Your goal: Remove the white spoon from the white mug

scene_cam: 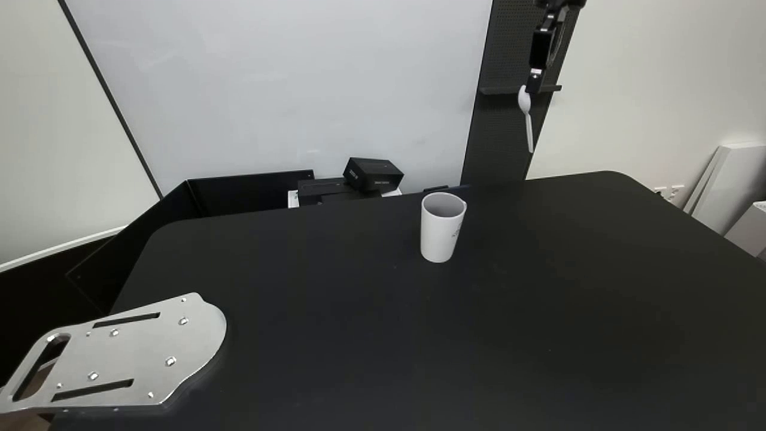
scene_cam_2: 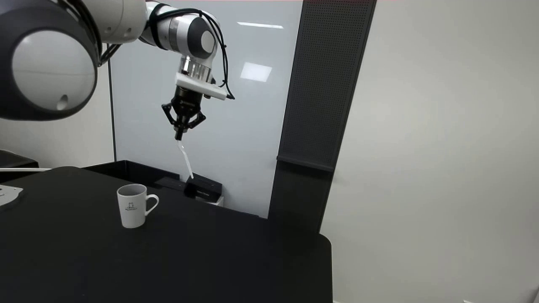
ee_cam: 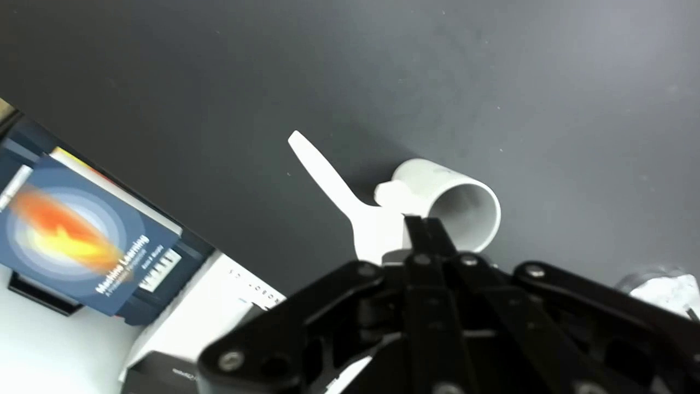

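My black two-finger claw (scene_cam_2: 178,138) clamps slim white plastic spoon (ee_cam: 361,221) by bowl, high, presumably so handle clears tapered white ceramic mug (scene_cam: 440,234), upright near far edge of black bench (scene_cam: 538,305).

The place has the look of a robotics lab. A white-and-grey jointed robot arm (scene_cam_2: 122,19), ending in a black mechanical hand (scene_cam_2: 179,136), hangs above a broad, black, round-cornered desk (scene_cam: 359,335). A bolt-studded, slotted silver-grey metal plate (scene_cam: 131,347) lies at the desk's edge. Behind the desk rise a smooth white wall panel (scene_cam: 287,90) and a tall black perforated panel (scene_cam_2: 324,84). The wrist view gives the clearest sign — a dark-blue book (ee_cam: 82,241) with a burst of orange on its cover, titled "Machine Learning".
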{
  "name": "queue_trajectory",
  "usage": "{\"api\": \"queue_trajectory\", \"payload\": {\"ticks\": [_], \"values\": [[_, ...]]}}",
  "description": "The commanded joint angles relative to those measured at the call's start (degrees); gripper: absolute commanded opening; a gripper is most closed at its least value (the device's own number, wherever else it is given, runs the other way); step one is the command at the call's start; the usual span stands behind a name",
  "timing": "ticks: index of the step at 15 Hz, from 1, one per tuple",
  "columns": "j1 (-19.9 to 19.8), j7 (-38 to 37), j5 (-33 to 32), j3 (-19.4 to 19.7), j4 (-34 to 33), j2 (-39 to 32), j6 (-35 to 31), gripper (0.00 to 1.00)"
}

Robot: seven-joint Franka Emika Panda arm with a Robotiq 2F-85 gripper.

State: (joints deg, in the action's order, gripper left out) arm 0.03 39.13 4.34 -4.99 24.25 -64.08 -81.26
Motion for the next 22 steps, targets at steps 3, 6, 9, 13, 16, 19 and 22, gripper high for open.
{"api": "queue_trajectory", "payload": {"ticks": [3, 6, 9, 13, 16, 19, 22], "values": [[-0.64, 0.05, -7.91, 5.65, -4.39, -4.91, 1.05, 0.00], [-0.86, 0.93, -10.21, 7.91, 0.40, -4.55, -2.74, 0.00], [-1.36, 1.51, -10.38, 7.88, 0.50, -7.01, -4.49, 0.00], [-2.65, 3.15, -10.80, 7.31, -3.92, -12.34, -4.65, 0.00], [-3.34, 4.05, -10.55, 8.27, 0.81, -11.70, -7.15, 0.00], [-4.54, 4.96, -11.27, 8.04, -4.08, -15.91, -4.96, 0.00], [-5.01, 5.53, -11.53, 8.22, -4.55, -16.94, -4.31, 0.00]]}}
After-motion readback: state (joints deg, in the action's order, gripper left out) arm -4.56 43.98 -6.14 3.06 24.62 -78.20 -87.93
